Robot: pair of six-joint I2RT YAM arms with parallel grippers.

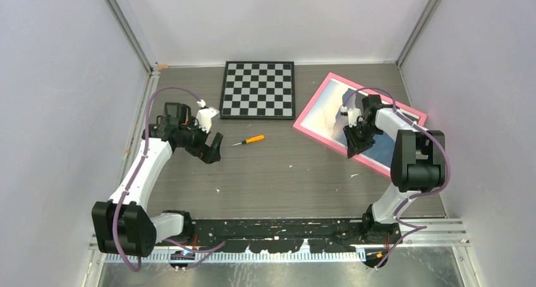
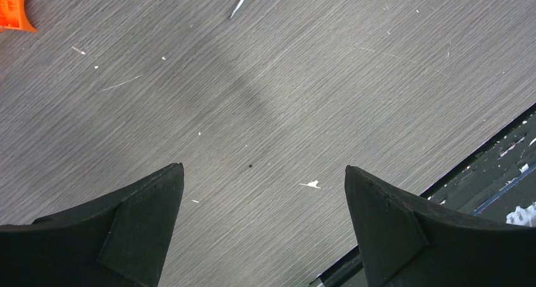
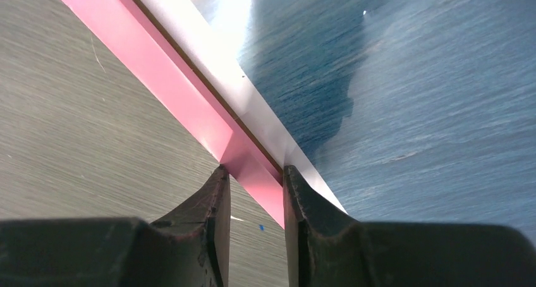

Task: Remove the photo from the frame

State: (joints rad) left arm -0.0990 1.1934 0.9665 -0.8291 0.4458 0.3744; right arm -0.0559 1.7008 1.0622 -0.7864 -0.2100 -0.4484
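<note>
Photo (image 1: 328, 113) (image 3: 411, 97): seascape print lying face up inside the pink frame (image 1: 315, 136) (image 3: 158, 66), which is resting askew towards the far right corner of the table (image 1: 278, 173). Right gripper (image 1: 354, 145) (image 3: 253, 170) is straddling the frame's near-left border, jaws almost together; whether they are pinching it cannot be told. Chessboard (image 1: 258, 90) is lying at the far edge, just beside the frame. Screwdriver (image 1: 251, 139) (image 2: 12, 9) is lying mid-table. Left gripper (image 1: 212, 149) (image 2: 264, 167) is hanging over bare table near the left edge, jaws wide apart.
</note>
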